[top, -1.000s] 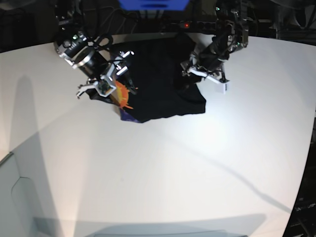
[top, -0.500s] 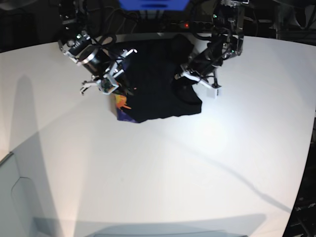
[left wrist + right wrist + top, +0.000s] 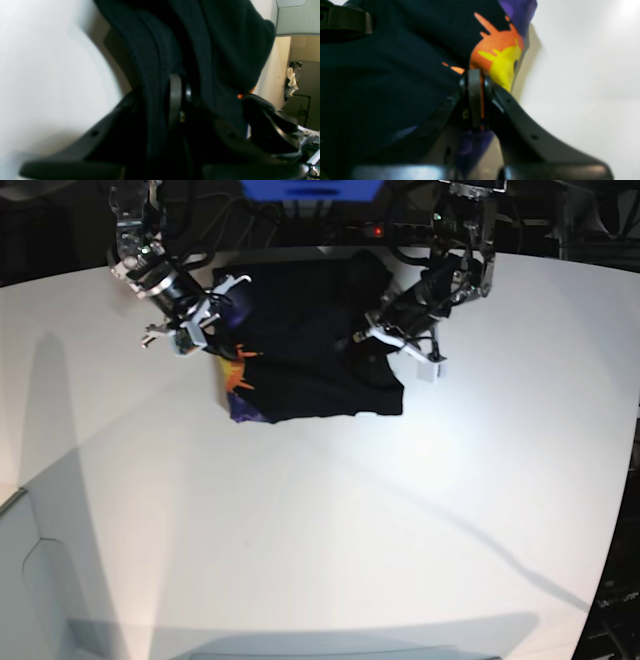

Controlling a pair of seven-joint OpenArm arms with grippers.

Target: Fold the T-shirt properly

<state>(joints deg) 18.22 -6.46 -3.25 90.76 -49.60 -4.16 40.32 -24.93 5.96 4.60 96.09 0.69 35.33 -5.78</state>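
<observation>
White table, blue object behind

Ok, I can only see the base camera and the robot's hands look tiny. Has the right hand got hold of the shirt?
Observer: Yes. In the right wrist view the right hand is shut on the T-shirt, with a sliver of orange cloth squeezed between its jaws.
Operator: Which bit has it got?
Observer: The edge right by the orange and yellow print, where the colours end and the black begins.
Operator: And the other hand?
Observer: The left wrist view shows the left hand shut on a thick fold of plain black cloth.
</observation>
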